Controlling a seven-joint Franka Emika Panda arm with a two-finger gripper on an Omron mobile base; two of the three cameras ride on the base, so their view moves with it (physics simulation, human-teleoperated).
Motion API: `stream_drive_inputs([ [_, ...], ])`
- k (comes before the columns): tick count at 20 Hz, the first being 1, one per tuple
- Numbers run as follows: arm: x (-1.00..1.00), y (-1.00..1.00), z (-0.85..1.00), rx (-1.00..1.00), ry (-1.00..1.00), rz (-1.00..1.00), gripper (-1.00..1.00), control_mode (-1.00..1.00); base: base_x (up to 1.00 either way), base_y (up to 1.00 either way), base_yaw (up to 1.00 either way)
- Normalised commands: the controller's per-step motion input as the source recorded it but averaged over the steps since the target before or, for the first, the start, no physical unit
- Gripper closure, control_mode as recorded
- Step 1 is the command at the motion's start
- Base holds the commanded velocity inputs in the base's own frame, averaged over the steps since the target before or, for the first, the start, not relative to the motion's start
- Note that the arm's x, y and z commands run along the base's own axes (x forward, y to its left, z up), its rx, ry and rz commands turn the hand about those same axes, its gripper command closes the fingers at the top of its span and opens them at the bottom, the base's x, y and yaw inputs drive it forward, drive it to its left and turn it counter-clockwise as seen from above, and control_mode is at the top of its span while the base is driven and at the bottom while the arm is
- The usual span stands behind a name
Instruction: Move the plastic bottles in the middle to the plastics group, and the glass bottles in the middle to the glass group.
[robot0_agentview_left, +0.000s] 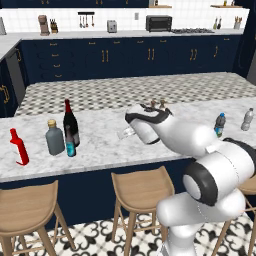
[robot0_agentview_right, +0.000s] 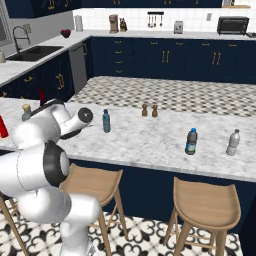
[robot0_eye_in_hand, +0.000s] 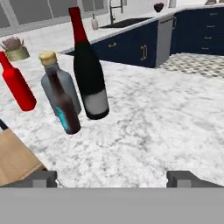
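Looking past my spread, empty gripper, I see the teal-labelled bottle left of centre, standing in front of the grey bottle. Behind stands the wine bottle: heavy, slick, breakable glass, so I'd clamp its lower body.

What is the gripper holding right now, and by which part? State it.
Nothing. In the hand view the gripper stands open with only bare marble counter between its fingertips; the wine bottle and the teal-labelled bottle stand untouched ahead.
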Motion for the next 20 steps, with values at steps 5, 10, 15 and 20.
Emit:
stream_drive_inputs([
  [5,0.80,-0.84,0.70,-0.07,0.66,-0.18,-1.00,-1.00,0.00,0.00,0.00],
  [10,0.80,-0.18,0.06,-0.07,0.52,-0.11,-1.00,-1.00,0.00,0.00,0.00],
  [15,0.30,0.00,-0.42,0.00,0.00,-0.02,-1.00,-1.00,0.00,0.00,0.00],
  [20,0.12,-0.20,-0.44,-0.06,-0.02,-0.10,-1.00,-1.00,0.00,0.00,0.00],
])
